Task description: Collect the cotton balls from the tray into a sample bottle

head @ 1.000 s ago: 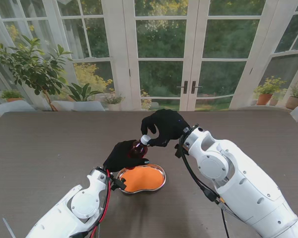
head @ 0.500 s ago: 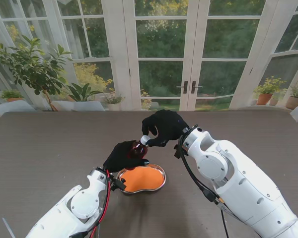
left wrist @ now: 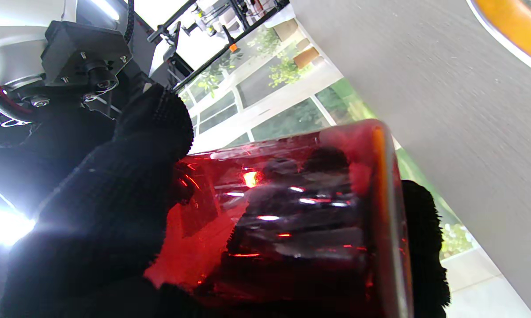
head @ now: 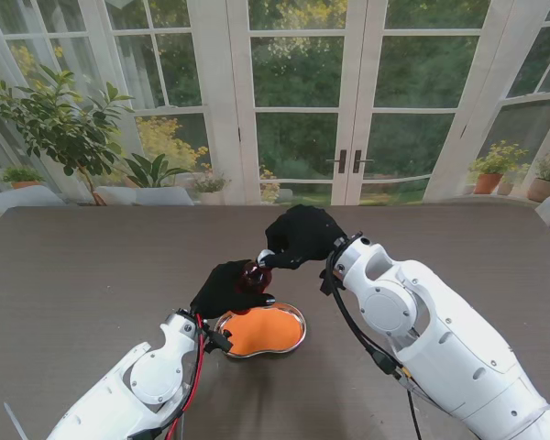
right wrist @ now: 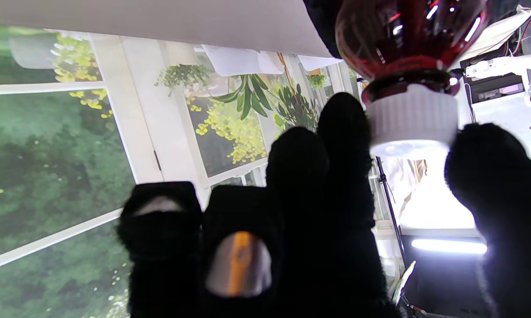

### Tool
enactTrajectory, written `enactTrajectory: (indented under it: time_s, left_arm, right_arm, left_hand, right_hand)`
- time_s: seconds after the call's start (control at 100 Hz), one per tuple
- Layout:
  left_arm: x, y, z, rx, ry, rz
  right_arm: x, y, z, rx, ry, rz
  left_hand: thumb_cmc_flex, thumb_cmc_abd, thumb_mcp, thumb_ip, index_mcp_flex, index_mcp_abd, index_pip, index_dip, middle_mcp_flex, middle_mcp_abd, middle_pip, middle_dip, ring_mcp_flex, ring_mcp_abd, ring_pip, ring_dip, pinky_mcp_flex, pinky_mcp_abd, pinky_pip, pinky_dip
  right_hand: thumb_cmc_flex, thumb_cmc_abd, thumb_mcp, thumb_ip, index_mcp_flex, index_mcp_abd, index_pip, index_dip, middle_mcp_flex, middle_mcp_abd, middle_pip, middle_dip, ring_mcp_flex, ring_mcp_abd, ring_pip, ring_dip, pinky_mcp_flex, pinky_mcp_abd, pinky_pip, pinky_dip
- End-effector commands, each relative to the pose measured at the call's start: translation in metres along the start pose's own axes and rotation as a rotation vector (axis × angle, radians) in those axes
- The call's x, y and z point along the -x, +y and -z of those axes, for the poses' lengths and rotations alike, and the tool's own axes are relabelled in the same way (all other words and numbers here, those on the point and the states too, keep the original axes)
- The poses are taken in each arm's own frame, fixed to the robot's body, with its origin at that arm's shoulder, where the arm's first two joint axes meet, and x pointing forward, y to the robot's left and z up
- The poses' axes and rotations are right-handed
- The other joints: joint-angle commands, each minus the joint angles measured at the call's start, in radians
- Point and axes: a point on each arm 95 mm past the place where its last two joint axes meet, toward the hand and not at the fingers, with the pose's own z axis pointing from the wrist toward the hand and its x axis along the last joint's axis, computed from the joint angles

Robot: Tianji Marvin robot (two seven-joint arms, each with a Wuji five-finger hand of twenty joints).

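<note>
Red bottle (head: 253,272), white cap (right wrist: 412,119); left robot hand (head: 227,288) grips bottle, right robot hand (head: 298,236) pinches cap; orange tray (head: 261,331) just beside.

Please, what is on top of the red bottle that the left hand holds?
A white screw cap sits on the red bottle, which the left hand holds. The right hand has fingers around the cap. Whether cotton balls are inside cannot be told; the dark glass hides it.

**Three views meeting at one bottle**

The stand camera looks down from above the shoulders across the table (head: 92,266) toward the glass doors. Each wrist camera peers along its fingers, very close, upside down. All three share the red bottle (head: 254,272) (left wrist: 301,216) (right wrist: 407,39).
</note>
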Motion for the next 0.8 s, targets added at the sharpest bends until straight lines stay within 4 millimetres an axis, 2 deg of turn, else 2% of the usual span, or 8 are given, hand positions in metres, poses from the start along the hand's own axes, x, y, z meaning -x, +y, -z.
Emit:
enactTrajectory:
  time_s: [0.0,0.1,0.24,0.44,0.53,0.69,0.79]
  left_arm:
    - [-0.0027,0.0026,-0.0018,0.018,0.005,0.006]
    - [-0.0025,0.0025,-0.0015,0.019,0.004,0.006]
    - [-0.0024,0.0026,-0.0017,0.021,0.004,0.008]
    - [-0.0022,0.003,-0.0021,0.025,0.004,0.01]
    - [-0.0024,0.0033,-0.0021,0.026,0.003,0.011]
    - [-0.0023,0.0035,-0.0023,0.025,0.004,0.011]
    - [-0.0021,0.0037,-0.0024,0.026,0.004,0.01]
  right_arm:
    - [-0.0049,-0.0039,-0.0012,-0.023,0.001,-0.002]
    - [-0.0052,-0.0045,-0.0016,-0.032,-0.008,0.006]
    - [-0.0058,-0.0047,-0.0014,-0.041,-0.019,0.011]
    - [-0.0064,-0.0057,-0.0013,-0.053,-0.03,0.009]
    - [-0.0067,-0.0068,-0.0013,-0.057,-0.034,0.005]
    - [-0.0069,-0.0083,-0.0006,-0.06,-0.049,0.003]
    - [-0.0061,-0.0082,0.0008,-0.053,-0.064,0.003]
  left_hand:
    - [0.158,0.241,0.126,0.01,0.127,-0.207,0.064,0.018,0.049,-0.074,0.003,-0.008,-0.008,0.037,0.017,0.012,-0.043,-0.014,-0.003,0.004]
    - [0.158,0.242,0.126,0.009,0.126,-0.208,0.064,0.018,0.049,-0.074,0.002,-0.008,-0.009,0.036,0.016,0.012,-0.043,-0.013,-0.003,0.004]
    - [0.159,0.242,0.125,0.009,0.128,-0.207,0.064,0.019,0.048,-0.073,0.002,-0.008,-0.009,0.037,0.016,0.012,-0.043,-0.013,-0.004,0.004]
    - [0.159,0.242,0.125,0.01,0.127,-0.207,0.063,0.018,0.047,-0.073,0.001,-0.008,-0.009,0.036,0.017,0.013,-0.043,-0.013,-0.004,0.004]
    - [0.158,0.242,0.125,0.01,0.128,-0.205,0.063,0.018,0.047,-0.073,0.001,-0.008,-0.009,0.037,0.017,0.013,-0.044,-0.013,-0.004,0.004]
    - [0.158,0.243,0.125,0.009,0.127,-0.206,0.062,0.018,0.047,-0.072,0.001,-0.008,-0.009,0.038,0.016,0.013,-0.044,-0.012,-0.004,0.005]
    - [0.158,0.243,0.124,0.009,0.127,-0.206,0.063,0.019,0.046,-0.071,0.0,-0.008,-0.009,0.038,0.017,0.013,-0.044,-0.012,-0.004,0.005]
  right_hand:
    - [-0.009,0.084,-0.006,0.061,0.109,0.02,0.017,0.047,0.099,0.009,0.018,0.014,0.0,-0.036,0.066,0.023,0.024,0.042,0.073,0.019]
    - [-0.018,0.132,-0.037,0.07,0.127,0.02,0.039,0.064,0.104,0.014,0.06,0.027,-0.001,-0.03,0.088,0.03,0.038,0.046,0.081,0.018]
    - [-0.02,0.178,-0.059,0.083,0.142,0.03,0.132,0.084,0.11,0.024,0.165,0.01,-0.001,-0.024,0.115,0.04,0.054,0.057,0.091,0.015]
    - [-0.031,0.237,-0.065,0.101,0.151,0.049,0.216,0.076,0.112,0.044,0.255,-0.018,-0.003,-0.004,0.145,0.051,0.068,0.072,0.099,0.01]
    - [-0.047,0.291,-0.068,0.114,0.156,0.057,0.254,0.068,0.113,0.054,0.29,-0.032,-0.004,0.007,0.155,0.054,0.072,0.078,0.103,0.009]
    - [-0.086,0.371,-0.075,0.12,0.153,0.059,0.254,0.054,0.111,0.057,0.294,-0.046,-0.004,0.019,0.151,0.051,0.069,0.082,0.102,0.008]
    - [-0.163,0.496,-0.186,0.124,0.139,0.032,0.153,0.004,0.108,0.031,0.196,-0.075,-0.003,0.002,0.1,0.028,0.042,0.07,0.091,0.011]
